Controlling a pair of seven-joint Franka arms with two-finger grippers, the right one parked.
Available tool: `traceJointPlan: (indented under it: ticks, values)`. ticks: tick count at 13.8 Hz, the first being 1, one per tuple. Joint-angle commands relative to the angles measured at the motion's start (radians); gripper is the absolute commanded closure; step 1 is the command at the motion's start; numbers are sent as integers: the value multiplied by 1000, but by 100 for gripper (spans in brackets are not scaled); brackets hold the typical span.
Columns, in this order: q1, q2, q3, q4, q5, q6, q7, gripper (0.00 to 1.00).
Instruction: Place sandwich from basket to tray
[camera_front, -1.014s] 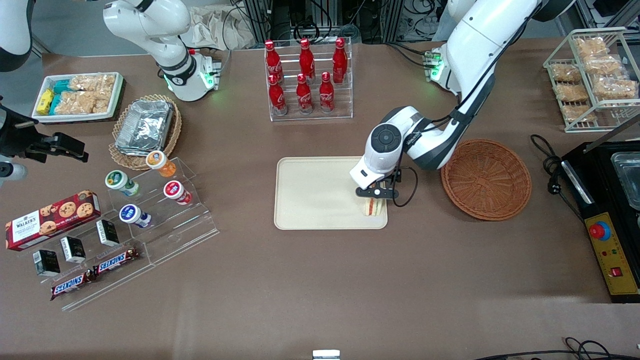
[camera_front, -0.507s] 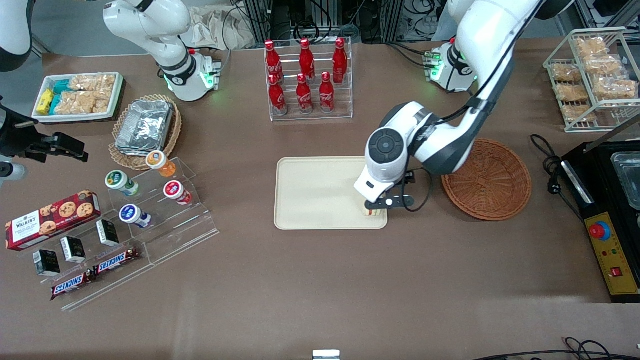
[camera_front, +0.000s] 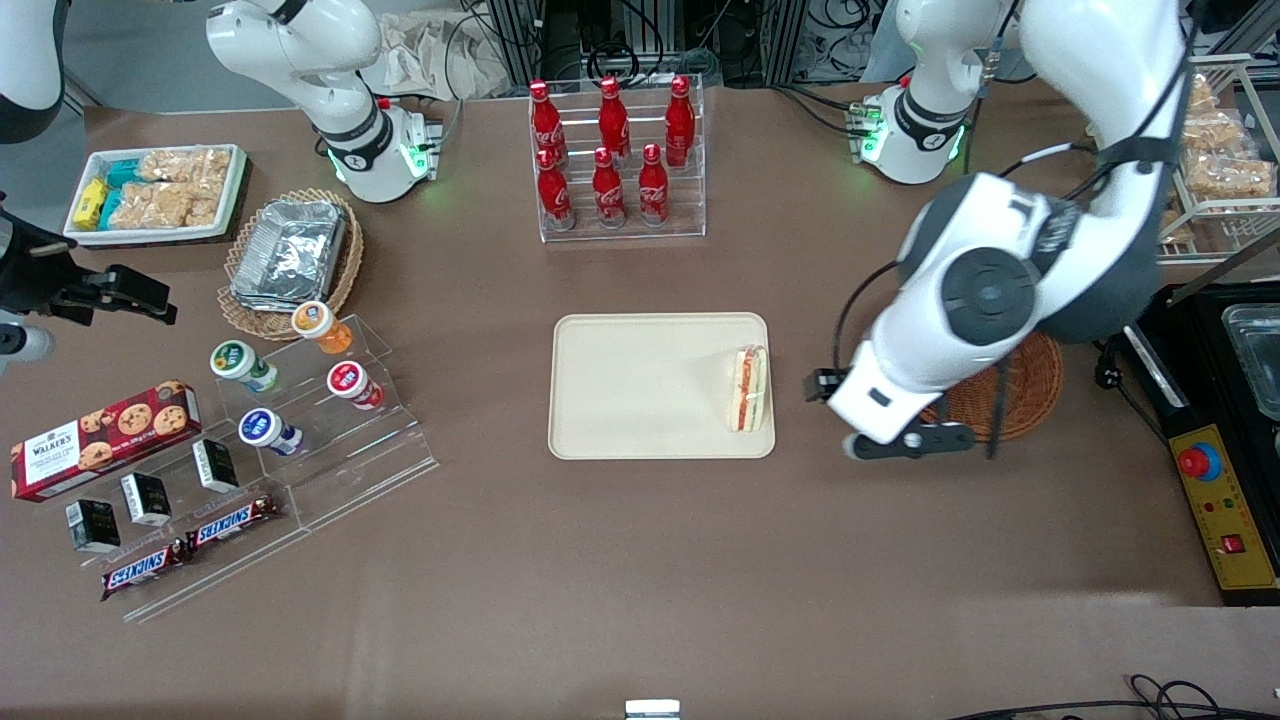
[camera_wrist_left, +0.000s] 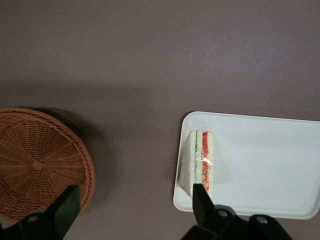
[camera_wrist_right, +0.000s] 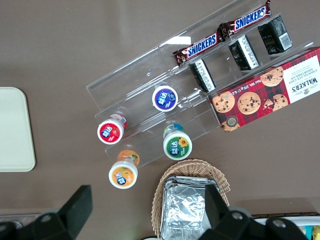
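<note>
Cream-beige rectangular tray (camera_front: 640, 385) with rounded corners sits mid-table in the front view, and the small triangular white-bread sandwich (camera_front: 749, 389) with the orange-red filling is lying on it, right at the tray's edge toward the working arm's end. The round reddish-brown woven wicker basket (camera_front: 1010, 395) is on the table well apart from the tray, mostly covered by the white left arm. The left arm's black gripper (camera_front: 905, 442) hangs above bare brown table between tray and basket, touching neither, with nothing in it. From this angle I can't really read how far apart its fingers are.

Left wrist view clears that up: the two black fingers (camera_wrist_left: 65, 207) are spread wide, one over the basket (camera_wrist_left: 40, 162) rim, the other over the tray (camera_wrist_left: 260, 165) edge by the sandwich (camera_wrist_left: 200, 162). Nothing between them but tablecloth. The sandwich shows its red and green filling edge and looks wrapped in clear film. Basket's empty.

Right wrist view catches one end of the tray, the clear snack rack and another basket with a foil package.
</note>
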Motion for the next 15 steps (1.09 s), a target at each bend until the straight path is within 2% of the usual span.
traceJointPlan:
  ticks: [1, 4, 5, 11, 15]
  values:
    - [65, -83, 50, -7, -82, -76, 161, 0]
    - [-21, -166, 284, -7, -141, -85, 264, 0]
    - [-44, -191, 335, -11, -148, -87, 291, 0]
    - [-107, -398, 466, -131, -148, -130, 377, 0]
    - [-107, -386, 498, -90, -158, -202, 409, 0]
